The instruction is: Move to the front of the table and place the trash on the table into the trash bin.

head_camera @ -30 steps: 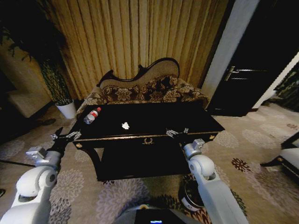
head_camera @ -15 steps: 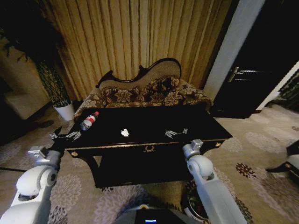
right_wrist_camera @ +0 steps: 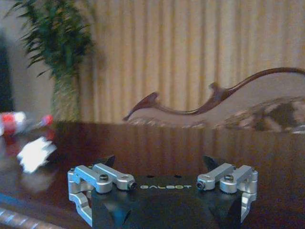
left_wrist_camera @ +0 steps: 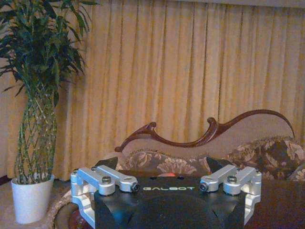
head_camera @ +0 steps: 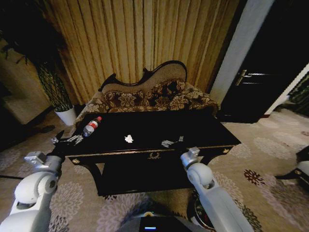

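1. We face the table (head_camera: 203, 126); sofa (head_camera: 149, 96) behind it.
2. Bottle (head_camera: 91, 126) lies near the table's left end. Paper scrap (head_camera: 129, 138) sits mid-top.
3. Left gripper (head_camera: 66, 141) hangs off the table's left front corner, fingers spread, holding nothing. The bottle lies just beyond it, apart.
4. Right gripper (head_camera: 172, 141) hovers over the front edge, fingers spread wide, empty. The scrap lies to its left, clear of both fingers.
5. Bin (head_camera: 200, 212) stands on the floor by the right arm, mostly hidden.
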`<state>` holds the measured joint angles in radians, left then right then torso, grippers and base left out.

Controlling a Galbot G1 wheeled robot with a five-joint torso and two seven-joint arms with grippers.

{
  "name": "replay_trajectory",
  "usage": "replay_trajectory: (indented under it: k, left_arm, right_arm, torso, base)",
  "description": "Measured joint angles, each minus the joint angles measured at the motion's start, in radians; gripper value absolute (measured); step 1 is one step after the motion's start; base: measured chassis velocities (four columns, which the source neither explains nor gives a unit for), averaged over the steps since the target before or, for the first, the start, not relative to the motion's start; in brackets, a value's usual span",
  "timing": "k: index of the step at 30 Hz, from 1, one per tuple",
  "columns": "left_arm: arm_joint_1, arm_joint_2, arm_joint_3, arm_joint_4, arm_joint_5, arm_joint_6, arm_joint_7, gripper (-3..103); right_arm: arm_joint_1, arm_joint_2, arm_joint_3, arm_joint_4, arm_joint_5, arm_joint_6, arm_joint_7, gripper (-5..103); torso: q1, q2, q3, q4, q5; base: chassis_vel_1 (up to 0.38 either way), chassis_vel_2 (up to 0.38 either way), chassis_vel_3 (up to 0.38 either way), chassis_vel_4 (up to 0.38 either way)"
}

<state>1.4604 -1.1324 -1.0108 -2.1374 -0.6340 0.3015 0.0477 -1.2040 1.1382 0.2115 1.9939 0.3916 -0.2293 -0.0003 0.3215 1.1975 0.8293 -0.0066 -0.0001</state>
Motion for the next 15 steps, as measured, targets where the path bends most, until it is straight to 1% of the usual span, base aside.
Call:
replay_trajectory:
  k: [2,3,6,7,9,11,12,13,14,15]
  left_arm:
    - [0.006,0.001,-0.007,-0.006,0.0,-0.005,0.0,100]
    - [0.006,0.001,-0.007,-0.006,0.0,-0.005,0.0,100]
    - [0.007,0.003,-0.012,-0.013,0.0,-0.006,-0.001,100]
    - [0.007,0.003,-0.012,-0.013,0.0,-0.006,-0.001,100]
    - [0.007,0.0,-0.012,-0.02,0.001,-0.006,-0.002,100]
    - [0.012,-0.004,-0.012,-0.026,0.002,-0.006,-0.005,100]
    - [0.012,-0.004,-0.012,-0.026,0.002,-0.006,-0.005,100]
    - [0.016,-0.004,-0.012,-0.024,0.004,-0.005,-0.007,100]
    - [0.016,-0.004,-0.012,-0.024,0.004,-0.005,-0.007,100]
    - [0.016,-0.003,-0.012,-0.019,0.006,-0.005,-0.007,100]
  right_arm:
    - [0.038,-0.023,-0.052,-0.024,0.014,0.009,0.0,100]
    - [0.038,-0.023,-0.052,-0.024,0.014,0.009,0.0,100]
    - [0.098,-0.045,-0.114,-0.05,0.055,0.025,0.0,100]
    - [0.098,-0.045,-0.114,-0.05,0.055,0.025,0.0,100]
    - [0.132,-0.064,-0.147,-0.062,0.069,0.036,0.0,100]
    - [0.18,-0.098,-0.192,-0.065,0.104,0.039,0.0,100]
    - [0.18,-0.098,-0.192,-0.065,0.104,0.039,0.0,100]
    - [0.21,-0.114,-0.218,-0.065,0.132,0.039,0.0,100]
    - [0.21,-0.114,-0.218,-0.065,0.132,0.039,0.0,100]
    - [0.235,-0.126,-0.242,-0.068,0.152,0.039,0.0,100]
  torso:
    - [0.0,0.0,0.0,0.0,-0.0001]
    - [0.0,0.0,0.0,0.0,-0.0001]
    - [0.0,0.0,0.0,0.0002,0.0]
    - [0.0,0.0,0.0,0.0002,0.0]
    - [0.0,0.0,0.0,0.0001,0.0]
    - [0.0,0.0,0.0,-0.0001,-0.0001]
    - [0.0,0.0,0.0,-0.0001,-0.0001]
    - [0.0,0.0,0.0,0.0,0.0]
    - [0.0,0.0,0.0,0.0,0.0]
    - [0.0,0.0,0.0,0.0001,0.0001]
  base:
    - [0.0,0.0,0.0,0.0]
    - [0.0,0.0,0.0,0.0]
    - [0.0,0.0,0.0,0.0]
    - [0.0,0.0,0.0,0.0]
    - [0.0,0.0,0.0,0.0]
    - [0.0,0.0,0.0,0.0]
    - [0.0,0.0,0.0,0.0]
    - [0.0,0.0,0.0,0.0]
    - [0.0,0.0,0.0,0.0]
    - [0.0,0.0,0.0,0.0]
